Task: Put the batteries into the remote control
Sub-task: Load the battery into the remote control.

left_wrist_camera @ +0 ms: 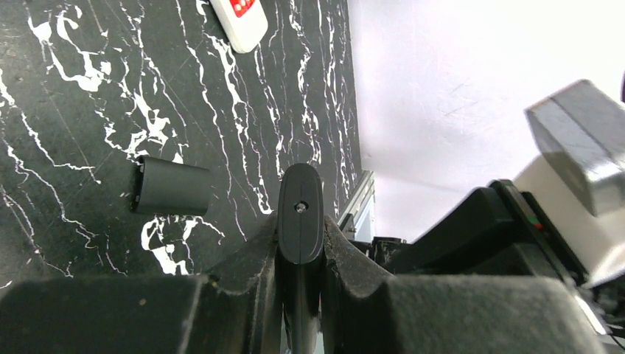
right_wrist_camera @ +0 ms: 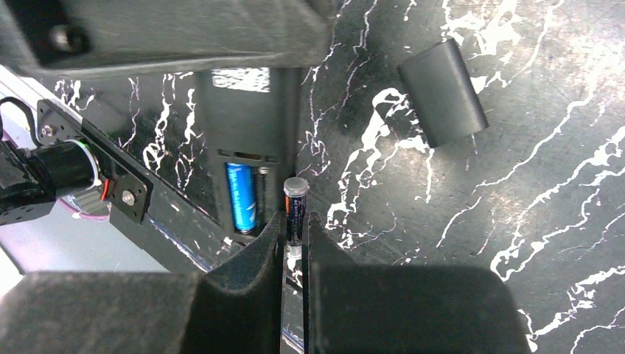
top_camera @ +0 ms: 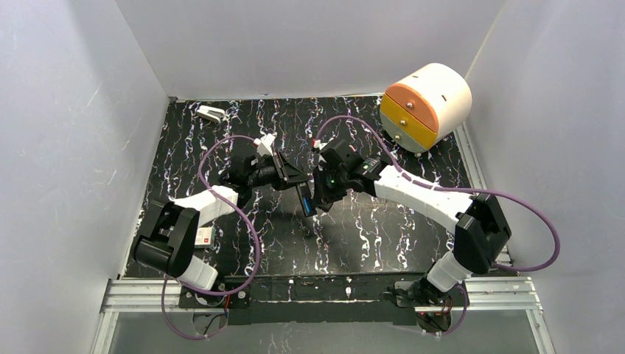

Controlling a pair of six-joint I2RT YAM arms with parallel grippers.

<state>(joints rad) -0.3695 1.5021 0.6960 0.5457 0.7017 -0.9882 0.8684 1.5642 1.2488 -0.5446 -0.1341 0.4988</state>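
While a blue battery (right_wrist_camera: pixel 241 198) sits in the open bay of the black remote control (right_wrist_camera: pixel 250 125), a black battery (right_wrist_camera: pixel 295 199) is pinched in the right end effector (right_wrist_camera: pixel 295 221), its tip just at the bay's 3 o'clock edge in the right wrist view. The left end effector (left_wrist_camera: pixel 300 230) is clamped on the remote's end. A loose battery cover (right_wrist_camera: pixel 442 92) lies on the desk (right_wrist_camera: pixel 553 221) at 2 o'clock.

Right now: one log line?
left gripper: shut on remote | right gripper: shut on black battery | compartment: open, blue battery seated | cover: on table
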